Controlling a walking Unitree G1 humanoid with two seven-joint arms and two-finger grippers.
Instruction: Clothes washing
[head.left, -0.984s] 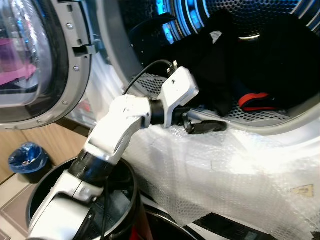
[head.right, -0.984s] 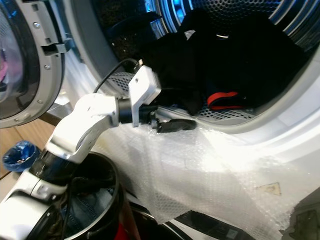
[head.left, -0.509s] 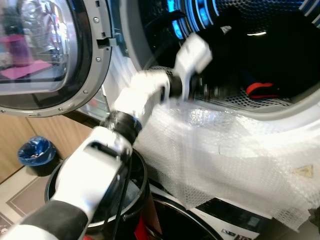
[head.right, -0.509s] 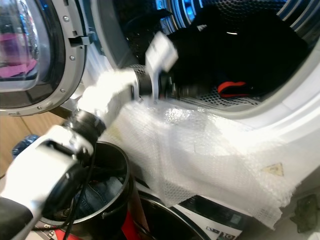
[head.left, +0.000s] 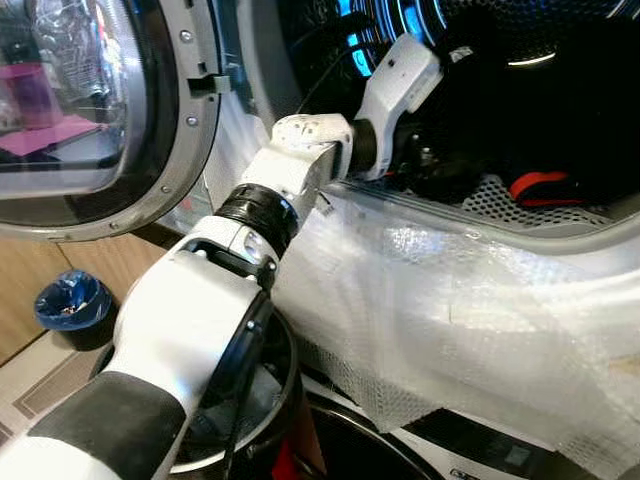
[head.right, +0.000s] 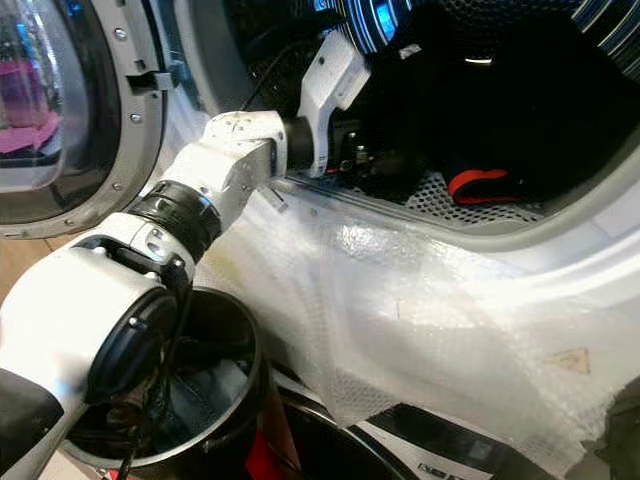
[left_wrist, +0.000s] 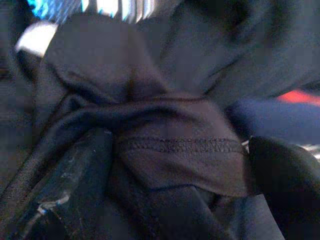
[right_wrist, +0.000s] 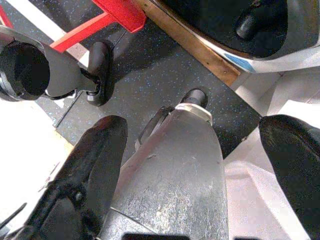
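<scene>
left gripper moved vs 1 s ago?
Yes. The left gripper went from the bubble wrap outside the drum rim into the drum, now among the dark clothes.

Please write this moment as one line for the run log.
left tool: inside washer drum, fingers around dark garment | right tool: open, idle, pointing at floor | bubble wrap: draped below drum opening | bucket: below

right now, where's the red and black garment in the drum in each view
Left eye view: red and black garment at the right, on the perforated drum floor, right of the left gripper.
Right eye view: same garment, right of centre.
Left wrist view: red strip at the right edge.
Shared landmark: black cloth between the jaws.
</scene>
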